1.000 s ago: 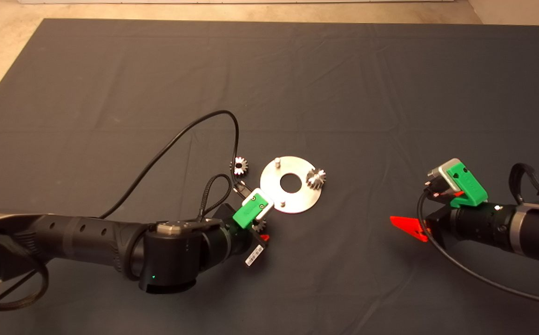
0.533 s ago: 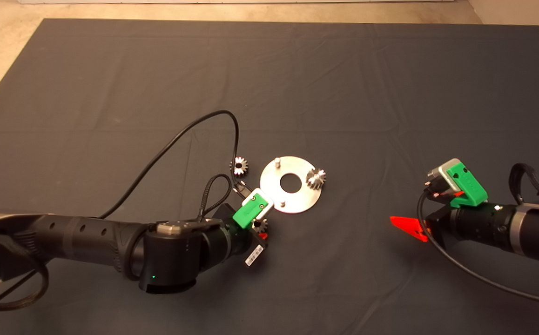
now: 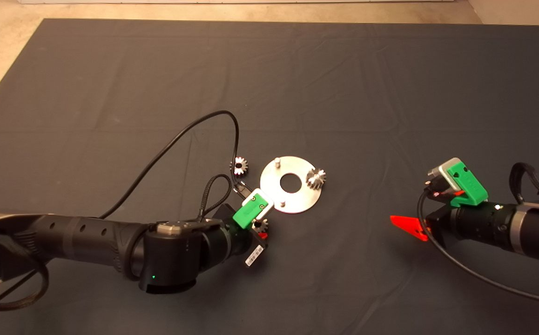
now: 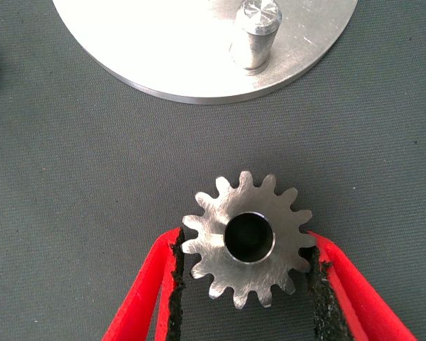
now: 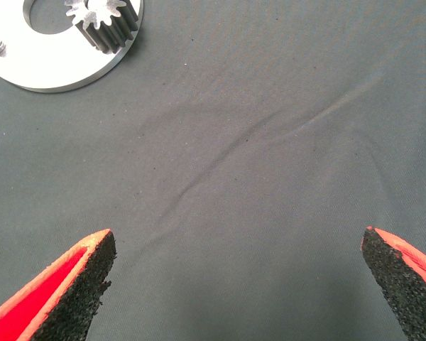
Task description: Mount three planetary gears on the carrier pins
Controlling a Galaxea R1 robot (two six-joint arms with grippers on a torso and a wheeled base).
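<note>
Dark mat (image 3: 111, 70), mid-bench: carrier disc (image 3: 297, 197) carries one seated gear (image 3: 316, 178); two pins are bare, and a loose gear (image 3: 239, 165) lies just beside its left rim. Left gripper (image 4: 245, 273) is clamped on the third gear (image 4: 248, 238), unmoved over the last second, near the front pin (image 4: 255, 35). Right gripper (image 5: 238, 284), spread and empty toward the right edge, has barely shifted.

Hardly any movement over the last second.
At the left gripper (image 4: 247, 245), a faint creep towards the disc (image 3: 297, 197), with the gear (image 3: 260, 225) pinched between its pads and peeking out a shade further from under the green housing. At the right gripper (image 5: 238, 245), fingers wide apart, a hair's drift away from the mat's near edge. Both shifts very small, perhaps no more than wobble.
</note>
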